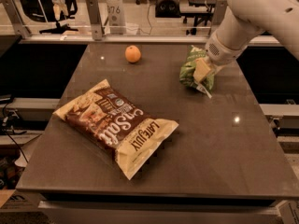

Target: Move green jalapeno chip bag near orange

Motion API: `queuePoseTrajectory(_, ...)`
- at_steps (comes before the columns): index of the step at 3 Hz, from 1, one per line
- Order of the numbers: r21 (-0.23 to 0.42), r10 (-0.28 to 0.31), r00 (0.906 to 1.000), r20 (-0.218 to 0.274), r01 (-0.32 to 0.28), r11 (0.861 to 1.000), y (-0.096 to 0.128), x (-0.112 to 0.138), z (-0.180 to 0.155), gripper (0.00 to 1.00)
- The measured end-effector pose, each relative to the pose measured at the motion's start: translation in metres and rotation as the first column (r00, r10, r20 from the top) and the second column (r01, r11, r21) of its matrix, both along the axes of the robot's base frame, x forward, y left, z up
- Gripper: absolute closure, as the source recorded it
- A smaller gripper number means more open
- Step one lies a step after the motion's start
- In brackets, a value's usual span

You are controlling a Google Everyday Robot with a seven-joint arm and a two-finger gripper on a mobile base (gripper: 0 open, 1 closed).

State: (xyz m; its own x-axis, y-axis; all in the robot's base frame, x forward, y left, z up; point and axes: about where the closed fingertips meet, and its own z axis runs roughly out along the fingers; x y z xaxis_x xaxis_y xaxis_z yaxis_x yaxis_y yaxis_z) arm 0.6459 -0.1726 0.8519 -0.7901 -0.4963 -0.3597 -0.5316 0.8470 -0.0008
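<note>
There — fingers [202, 70] tight on green jalapeno chip bag [188, 72], orange [132, 53] well apart.

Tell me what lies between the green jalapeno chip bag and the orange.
Nothing: in the camera view only bare table separates the orange from the green jalapeno chip bag, where the gripper is.

bulky smooth white arm [252, 13], small dark holes, tan gripper [202, 71] at its end.

Gripper [202, 72] clamps green jalapeno chip bag [188, 72] at table [210, 143] far edge; orange [133, 53] well apart.
</note>
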Motion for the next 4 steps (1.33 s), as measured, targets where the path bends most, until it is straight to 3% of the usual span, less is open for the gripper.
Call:
queuePoseTrajectory(1,0.011,0.083,0.9955,0.046,-0.083,0.996,0.016,0.019,0.013,1.0)
queuePoseTrajectory(2,0.025,0.154,0.9854,0.072,-0.156,0.987,0.035,0.037,0.019,1.0)
queuePoseTrajectory(4,0.049,0.251,0.9648,0.078,-0.255,0.966,0.077,0.062,0.013,1.0)
